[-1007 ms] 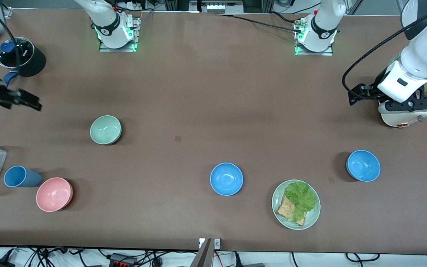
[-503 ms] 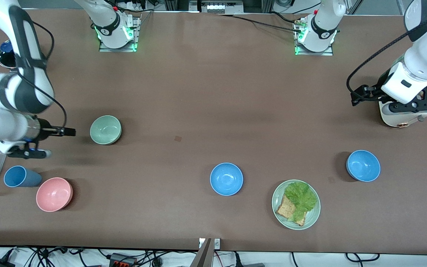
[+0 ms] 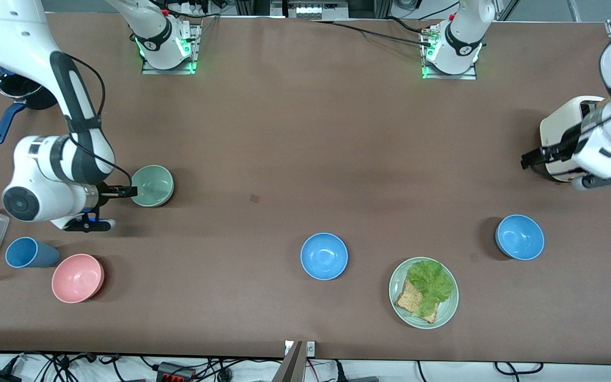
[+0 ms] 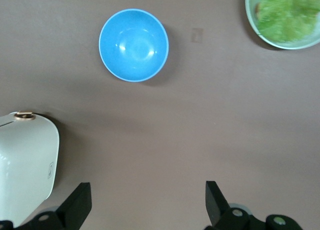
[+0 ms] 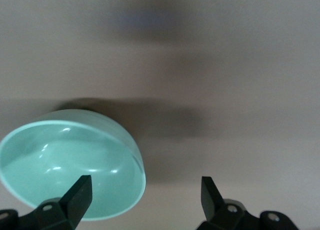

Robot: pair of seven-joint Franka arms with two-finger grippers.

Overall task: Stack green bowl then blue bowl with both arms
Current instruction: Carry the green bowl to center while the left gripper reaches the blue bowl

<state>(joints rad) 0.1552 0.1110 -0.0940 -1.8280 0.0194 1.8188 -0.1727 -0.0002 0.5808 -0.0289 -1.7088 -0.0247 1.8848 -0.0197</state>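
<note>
right gripper point(image 3: 125, 192) spread, at green bowl point(image 3: 151, 185) rim, right arm's end | left gripper point(image 4: 145, 205) spread, over toaster point(image 3: 563, 132) edge, near blue bowl point(image 3: 520, 237)

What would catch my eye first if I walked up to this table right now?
Probably the big white right arm's pincer, open at the rim of the green bowl near that arm's end of the table. Next, two matching blue bowls: one mid-table, another toward the left arm's end. The left arm's open pincer hangs by a white toaster.
</note>
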